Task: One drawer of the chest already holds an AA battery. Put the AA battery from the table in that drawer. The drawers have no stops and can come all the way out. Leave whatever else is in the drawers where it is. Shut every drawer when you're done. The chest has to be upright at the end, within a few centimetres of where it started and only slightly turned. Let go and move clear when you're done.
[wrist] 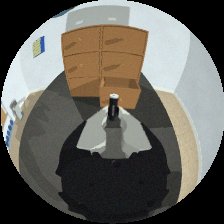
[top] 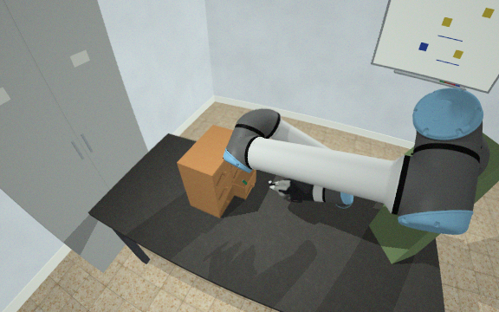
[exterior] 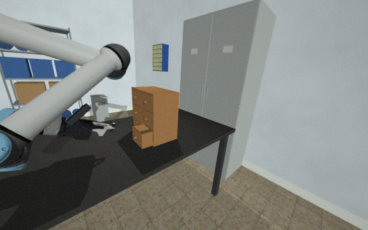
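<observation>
Battery (wrist: pixel 113 106) gripped, open drawer (top: pixel 244 191) (exterior: pixel 142 137) (wrist: pixel 120 95) just ahead

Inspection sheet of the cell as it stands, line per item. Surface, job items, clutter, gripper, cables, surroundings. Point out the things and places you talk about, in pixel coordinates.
Surface: dark table (top: pixel 137 186) (exterior: pixel 200 121) (wrist: pixel 50 130), shadows across it.
Job items: chest (top: pixel 206 152) (exterior: pixel 165 118) (wrist: pixel 90 40) upright; bottom-right drawer (top: pixel 245 191) (exterior: pixel 142 140) (wrist: pixel 122 96) pulled out, small green item (top: pixel 244 182) inside, type unclear.
Clutter: nothing seen.
Gripper (top: pixel 271 185) (exterior: pixel 114 125) (wrist: pixel 113 107): shut on the AA battery (wrist: pixel 113 107), in front of the open drawer.
Cables: nothing seen.
Surroundings: grey cabinet (top: pixel 37 130) (exterior: pixel 222 70) (wrist: pixel 97 15), doors closed; whiteboard (top: pixel 431 26) on wall.
</observation>
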`<state>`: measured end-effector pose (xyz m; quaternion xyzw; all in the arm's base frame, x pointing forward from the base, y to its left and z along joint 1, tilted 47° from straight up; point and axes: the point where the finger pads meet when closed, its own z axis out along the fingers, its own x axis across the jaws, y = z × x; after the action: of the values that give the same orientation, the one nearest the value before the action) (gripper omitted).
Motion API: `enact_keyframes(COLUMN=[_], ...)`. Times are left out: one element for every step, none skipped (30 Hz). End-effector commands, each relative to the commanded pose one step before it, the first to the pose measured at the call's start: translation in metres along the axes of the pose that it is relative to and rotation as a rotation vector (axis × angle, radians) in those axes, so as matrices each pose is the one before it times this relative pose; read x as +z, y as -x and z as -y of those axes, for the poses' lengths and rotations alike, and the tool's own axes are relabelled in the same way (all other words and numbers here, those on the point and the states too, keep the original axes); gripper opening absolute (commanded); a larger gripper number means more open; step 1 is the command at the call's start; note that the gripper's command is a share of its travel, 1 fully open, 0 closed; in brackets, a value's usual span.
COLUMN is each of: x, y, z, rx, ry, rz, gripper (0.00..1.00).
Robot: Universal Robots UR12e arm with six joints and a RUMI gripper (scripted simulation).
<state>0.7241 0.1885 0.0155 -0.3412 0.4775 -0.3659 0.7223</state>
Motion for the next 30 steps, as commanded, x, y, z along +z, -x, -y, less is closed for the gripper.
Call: enact_keyframes(x=[-0.00003, 0.00000, 0.00000, 0.00001, 0.00001, 0.00003, 0.00005, 0.00007, 0.00009, 0.00012, 0.00015, 0.00018, 0.00022, 0.00000, 0.00000, 0.00026, 0.00030, 0.00035, 0.00039, 0.00044, 0.00049, 0.00054, 0.00059, 0.00064, 0.00070, 0.00076, 0.00081, 0.00087, 0.00092, 0.00099], y=[0.00000, 0.00000, 0.00000, 0.00000, 0.00000, 0.00000, 0.00000, 0.00000, 0.00000, 0.00000, 0.00000, 0.00000, 0.00000, 0.00000, 0.00000, 0.00000, 0.00000, 0.00000, 0.00000, 0.00000, 0.00000, 0.00000, 0.00000, 0.00000, 0.00000, 0.00000, 0.00000, 0.00000, 0.00000, 0.00000], z=[0.00038, 0.00000, 0.00000, 0.00000, 0.00001, 0.00001, 0.00002, 0.00002, 0.00003, 0.00004, 0.00005, 0.00007, 0.00008, 0.00000, 0.00000, 0.00009, 0.00011, 0.00013, 0.00014, 0.00016, 0.00018, 0.00020, 0.00022, 0.00023, 0.00025, 0.00027, 0.00030, 0.00032, 0.00034, 0.00036], rx=[-0.00006, 0.00000, 0.00000, 0.00000, 0.00000, 0.00000, 0.00000, 0.00000, 0.00000, 0.00000, 0.00000, 0.00000, 0.00000, 0.00000, 0.00000, 0.00000, 0.00000, 0.00000, 0.00000, 0.00000, 0.00000, 0.00000, 0.00000, 0.00000, 0.00000, 0.00000, 0.00000, 0.00000, 0.00000, 0.00000], ry=[-0.00120, 0.00000, 0.00000, 0.00000, 0.00000, 0.00000, 0.00000, 0.00000, 0.00000, 0.00000, 0.00000, 0.00000, 0.00000, 0.00000, 0.00000, 0.00000, 0.00000, 0.00000, 0.00000, 0.00000, 0.00000, 0.00000, 0.00000, 0.00000, 0.00000, 0.00000, 0.00000, 0.00000, 0.00000, 0.00000], rz=[-0.00019, 0.00000, 0.00000, 0.00000, 0.00000, 0.00000, 0.00000, 0.00000, 0.00000, 0.00000, 0.00000, 0.00000, 0.00000, 0.00000, 0.00000, 0.00000, 0.00000, 0.00000, 0.00000, 0.00000, 0.00000, 0.00000, 0.00000, 0.00000, 0.00000, 0.00000, 0.00000, 0.00000, 0.00000, 0.00000], gripper=[0.05, 0.05, 0.05, 0.05, 0.05, 0.05, 0.05, 0.05, 0.05, 0.05, 0.05, 0.05, 0.05, 0.05, 0.05, 0.05, 0.05, 0.05, 0.05, 0.05, 0.05, 0.05, 0.05, 0.05, 0.05, 0.05, 0.05, 0.05, 0.05, 0.05])
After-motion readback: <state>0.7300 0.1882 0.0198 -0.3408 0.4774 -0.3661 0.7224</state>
